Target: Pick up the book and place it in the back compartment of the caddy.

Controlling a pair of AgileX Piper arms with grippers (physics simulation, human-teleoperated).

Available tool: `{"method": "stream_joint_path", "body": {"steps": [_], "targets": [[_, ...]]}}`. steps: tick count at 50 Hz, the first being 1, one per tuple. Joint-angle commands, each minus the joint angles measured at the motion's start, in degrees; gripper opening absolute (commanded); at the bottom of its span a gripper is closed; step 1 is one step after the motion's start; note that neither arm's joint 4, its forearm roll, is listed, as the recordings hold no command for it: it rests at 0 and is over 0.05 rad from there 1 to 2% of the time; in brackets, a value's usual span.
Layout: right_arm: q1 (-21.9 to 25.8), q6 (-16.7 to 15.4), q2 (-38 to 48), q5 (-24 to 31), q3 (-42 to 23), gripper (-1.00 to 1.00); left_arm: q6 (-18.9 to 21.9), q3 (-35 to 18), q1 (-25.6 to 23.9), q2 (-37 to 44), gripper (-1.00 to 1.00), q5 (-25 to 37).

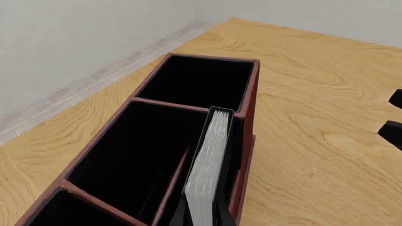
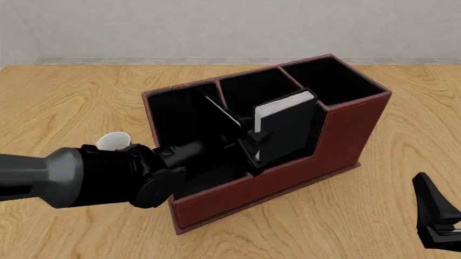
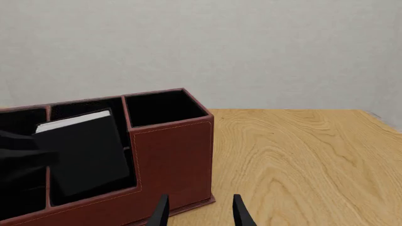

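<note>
The black book (image 2: 288, 127) with white page edges (image 1: 207, 165) stands tilted, its lower part down inside a middle, low-walled cell of the red-brown caddy (image 2: 346, 135). It sits between a thin divider (image 1: 172, 183) and the caddy's long wall (image 1: 247, 122). My left gripper (image 2: 249, 144) is shut on the book, with one finger on each cover at its near end (image 1: 202, 217). The right wrist view shows the book (image 3: 88, 150) leaning above the low wall. My right gripper (image 3: 199, 213) is open and holds nothing, off the caddy's taller end (image 3: 172, 150).
A mug's white rim (image 2: 112, 140) peeks out behind my left arm (image 2: 86, 175). The caddy's tallest end cell (image 1: 197, 80) and the cell next to it are black-lined. The right gripper (image 2: 432, 213) hovers over the table (image 2: 65, 102) at the front right.
</note>
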Motion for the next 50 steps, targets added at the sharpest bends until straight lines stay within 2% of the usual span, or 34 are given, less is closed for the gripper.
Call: {"method": "stream_joint_path", "body": {"steps": [1,35,36,50], "targets": [[0.01,-0.02,0.0,0.0,0.0,1.0,1.28,-1.29,1.27,1.34,-1.0,-0.52],[0.0,0.01,0.02,-0.01,0.0,1.0,0.76,-1.52,1.38,5.24,-1.0,-1.71],[-0.02,0.02,0.01,0.0,0.0,1.0,0.81,-1.56,1.31,5.2,1.0,-1.63],[0.0,-0.01,0.0,0.0,0.0,1.0,0.25,-1.81,1.18,4.65,1.0,-0.63]]}}
